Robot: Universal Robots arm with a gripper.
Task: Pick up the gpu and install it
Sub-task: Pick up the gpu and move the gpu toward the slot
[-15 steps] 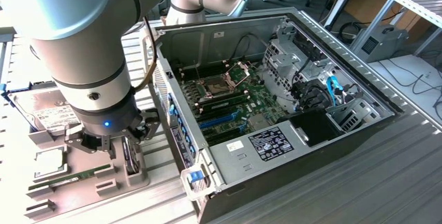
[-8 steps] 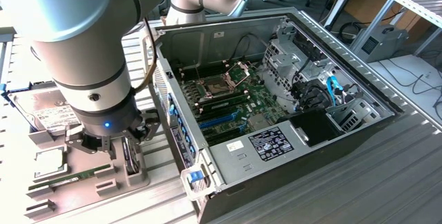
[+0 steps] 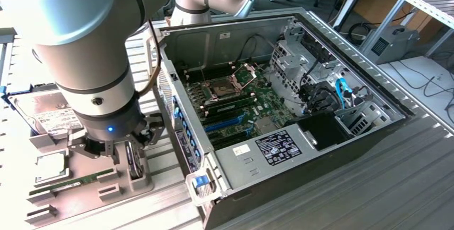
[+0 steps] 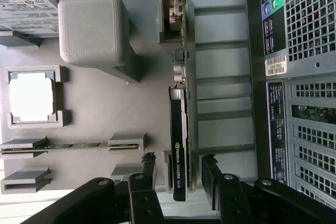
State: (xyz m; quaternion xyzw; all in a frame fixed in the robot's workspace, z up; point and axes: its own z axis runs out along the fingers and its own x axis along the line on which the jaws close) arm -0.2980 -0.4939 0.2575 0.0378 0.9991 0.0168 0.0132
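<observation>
Pick-up step. My black fingers (image 4: 148, 165) spread wide, straddling thin flat black gpu card (image 4: 179, 129), on edge in grey fixture tray (image 4: 105, 108) beside open computer case (image 3: 234, 158). Nothing gripped. I judge grasp needs square, centred contact.

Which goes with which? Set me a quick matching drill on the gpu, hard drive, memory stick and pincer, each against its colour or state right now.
Things:
1. gpu
2. hard drive
3. memory stick
4. pincer

Colour or state:
A. silver, white label
B. green, slim
C. black, standing on edge
D. open, one finger on each side of the gpu

Pairs: 1-C, 2-A, 3-B, 4-D
</observation>
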